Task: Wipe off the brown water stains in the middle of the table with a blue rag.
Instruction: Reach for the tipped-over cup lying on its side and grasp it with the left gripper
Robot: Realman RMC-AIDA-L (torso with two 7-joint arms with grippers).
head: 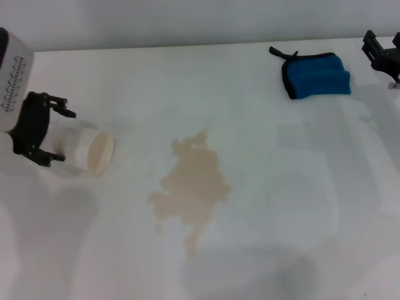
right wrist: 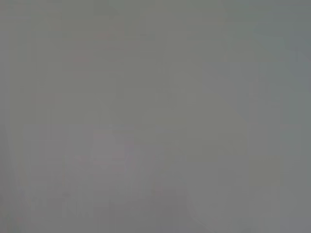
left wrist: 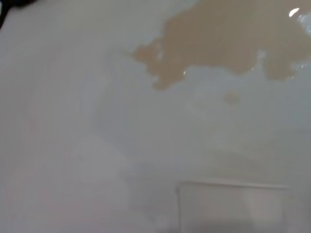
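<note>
The white table [head: 300, 187] is filling the frame, with the brown water stains [head: 192, 187] spreading across its middle. The blue rag [head: 317, 76] is lying folded at the upper right. At the left edge, the left gripper [head: 57, 136] is reaching in sideways, open around a tipped paper cup [head: 87, 149]. The right gripper [head: 382, 53] is hovering at the upper right corner just beside the rag; it is open.

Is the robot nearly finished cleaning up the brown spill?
No, nothing is wiped yet. The brown water stains still spread across the table. The left claw is open around a tipped paper cup. The blue rag lies untouched beside the right claw.
</note>
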